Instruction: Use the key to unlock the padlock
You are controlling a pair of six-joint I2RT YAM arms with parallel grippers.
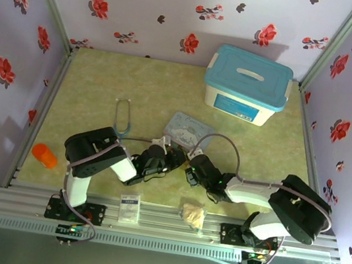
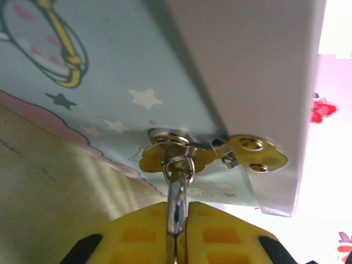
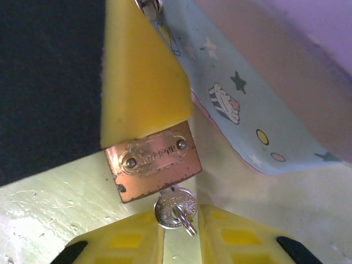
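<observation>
Yellow pads of your left end effector (image 2: 177,220) are clenched on the padlock (image 3: 154,162) by its shackle, at the hasp of the tin (image 2: 110,82). The key (image 3: 175,209) sits in the keyway, long axis running away from the tin toward your right end effector (image 3: 180,223). Its fingers flank the key head; grip cannot be told. Right arm nearer.

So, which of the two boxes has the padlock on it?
The flat pastel tin with stars; the padlock hangs from its hasp. The bigger box has a blue lid.
</observation>
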